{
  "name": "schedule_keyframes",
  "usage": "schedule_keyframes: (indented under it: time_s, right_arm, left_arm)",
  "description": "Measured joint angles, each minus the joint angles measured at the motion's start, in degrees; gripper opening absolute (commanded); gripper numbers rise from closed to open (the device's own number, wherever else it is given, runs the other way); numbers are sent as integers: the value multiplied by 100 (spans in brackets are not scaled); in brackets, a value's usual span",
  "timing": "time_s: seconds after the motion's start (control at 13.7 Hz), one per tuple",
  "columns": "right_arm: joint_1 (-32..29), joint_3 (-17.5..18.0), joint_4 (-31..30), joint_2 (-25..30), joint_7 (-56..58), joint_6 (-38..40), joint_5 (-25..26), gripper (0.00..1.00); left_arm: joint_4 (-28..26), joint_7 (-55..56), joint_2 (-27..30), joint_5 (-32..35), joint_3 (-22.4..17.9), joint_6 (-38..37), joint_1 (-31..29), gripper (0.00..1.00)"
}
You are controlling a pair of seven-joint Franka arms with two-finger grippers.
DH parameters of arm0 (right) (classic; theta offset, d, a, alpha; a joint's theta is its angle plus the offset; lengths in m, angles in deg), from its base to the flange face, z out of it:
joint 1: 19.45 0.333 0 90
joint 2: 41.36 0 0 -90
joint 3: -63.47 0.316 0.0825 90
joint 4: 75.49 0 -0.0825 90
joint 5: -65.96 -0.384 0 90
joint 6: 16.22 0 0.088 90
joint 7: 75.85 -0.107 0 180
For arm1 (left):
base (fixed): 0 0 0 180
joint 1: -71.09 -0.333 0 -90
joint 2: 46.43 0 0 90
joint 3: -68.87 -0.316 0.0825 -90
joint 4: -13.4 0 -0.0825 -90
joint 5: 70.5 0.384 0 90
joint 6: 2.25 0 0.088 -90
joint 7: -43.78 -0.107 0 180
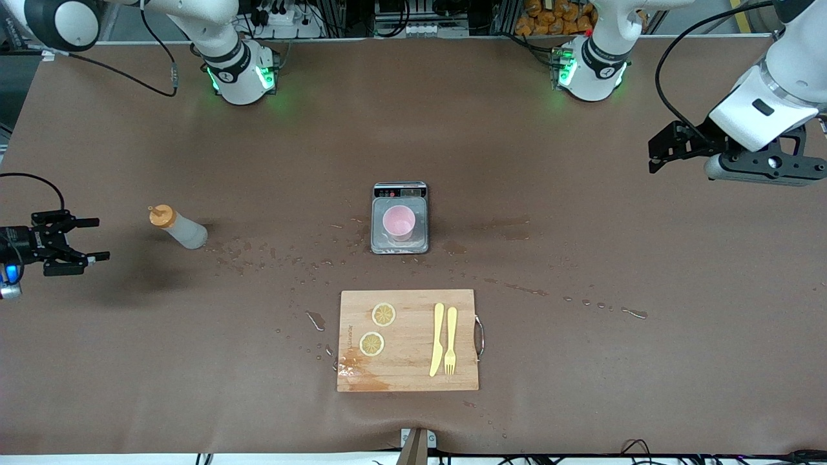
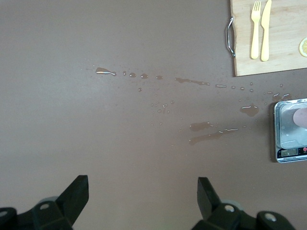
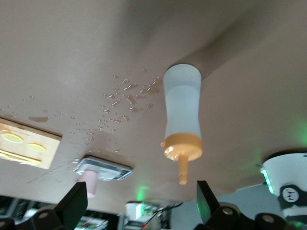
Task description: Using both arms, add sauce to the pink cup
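Pink cup [image 1: 399, 223] sits upright on the scale [image 1: 400, 244], mid-table, just farther from the front cam than the cutting board [image 1: 408, 340]. Can't tell whether there's sauce in it; the inside reads plain pink from the front view.

Sauce bottle [image 1: 177, 227] stands on the table toward the right arm's end, well apart from the cup, orange cap on, nothing gripping it. Looks pale/cloudy, fill level unclear.

Right gripper [image 1: 71, 242] hovers near the table edge at the right arm's end, beside the bottle but not touching; fingers spread wide, nothing between them. Its wrist cam looks straight at the bottle [image 3: 182, 115]. Left gripper [image 1: 672, 147] hangs up over the left arm's end of the table, well apart from the cup, also spread wide w/ nothing held.

Spilled droplets [image 1: 271, 255] lie across the table between bottle, scale and board.

Progress: ambiguous. Bottle down + both grippers clear of everything fits either pre-pickup or post-pour w/ bottle set back. Spills hint liquid has been around, but that doesn't settle it. Cup contents would decide, and they're not readable.
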Motion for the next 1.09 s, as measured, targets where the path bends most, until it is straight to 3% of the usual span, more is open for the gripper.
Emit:
schedule_keyframes:
  time_s: [0.36, 0.58, 1.09]
  right_arm:
    - [870, 62, 96, 813, -27, 221, 285, 100]
    - [1436, 88, 102, 1122, -32, 215, 734, 100]
    - [2478, 122, 118, 1928, 155, -379, 1555, 100]
  left_arm:
    - [2, 0, -1, 0, 1, -3, 0, 100]
    - [2, 0, -4, 0, 0, -4, -2, 100]
    - [2, 0, -7, 0, 0, -4, -2, 100]
